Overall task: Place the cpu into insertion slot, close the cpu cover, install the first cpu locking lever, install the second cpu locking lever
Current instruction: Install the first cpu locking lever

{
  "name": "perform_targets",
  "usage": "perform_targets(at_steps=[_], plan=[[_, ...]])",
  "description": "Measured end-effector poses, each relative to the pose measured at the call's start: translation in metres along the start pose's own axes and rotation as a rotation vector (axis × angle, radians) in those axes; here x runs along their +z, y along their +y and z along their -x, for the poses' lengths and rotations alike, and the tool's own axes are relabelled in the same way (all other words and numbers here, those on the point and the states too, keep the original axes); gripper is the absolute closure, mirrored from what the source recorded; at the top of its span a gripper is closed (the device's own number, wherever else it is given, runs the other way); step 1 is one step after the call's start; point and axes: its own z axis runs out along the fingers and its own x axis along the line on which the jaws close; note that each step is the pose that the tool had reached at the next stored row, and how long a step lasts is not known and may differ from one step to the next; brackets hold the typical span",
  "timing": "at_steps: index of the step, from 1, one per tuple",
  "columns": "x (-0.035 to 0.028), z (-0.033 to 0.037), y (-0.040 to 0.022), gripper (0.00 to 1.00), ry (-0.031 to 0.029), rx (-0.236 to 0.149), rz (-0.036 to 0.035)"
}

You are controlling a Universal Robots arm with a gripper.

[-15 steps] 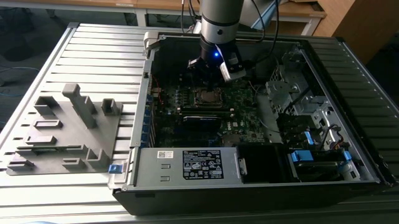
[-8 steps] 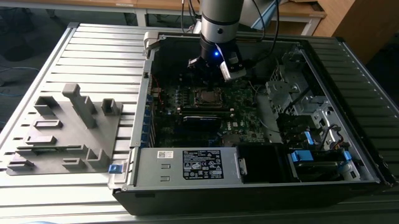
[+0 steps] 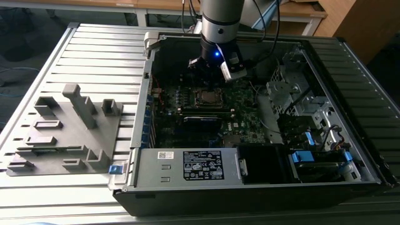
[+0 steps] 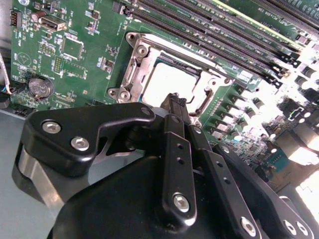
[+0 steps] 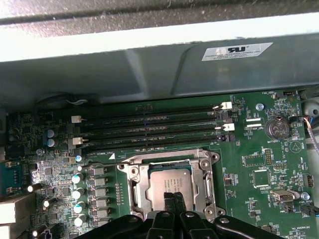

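Note:
The cpu (image 5: 168, 183) (image 4: 167, 82) lies flat in the insertion slot (image 3: 206, 97), its dull silver top facing up. The cpu cover (image 5: 137, 185) (image 4: 133, 67), a silver frame, lies down around the chip's edges. My gripper (image 5: 173, 196) (image 4: 174, 102) hovers just above the near edge of the chip, black fingers pressed together and holding nothing. In the exterior view the gripper (image 3: 209, 77) hangs inside the open computer case, directly over the socket. A thin bent metal lever (image 4: 204, 99) runs along one side of the socket.
Long black memory slots (image 5: 149, 130) run beside the socket, with the grey case wall (image 5: 149, 74) behind them. A power supply (image 3: 187, 165) and drive cage (image 3: 293, 93) crowd the case. A grey fixture block (image 3: 65, 131) sits on the table at the exterior view's left.

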Motion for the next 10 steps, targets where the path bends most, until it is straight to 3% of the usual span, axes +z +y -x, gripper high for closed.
perform_targets(at_steps=[4,10], plan=[[-0.0028,0.0000,0.0002,0.89,0.0001,0.000,-0.0001],[-0.0137,0.0003,0.0009,0.89,0.0000,0.000,0.0000]])
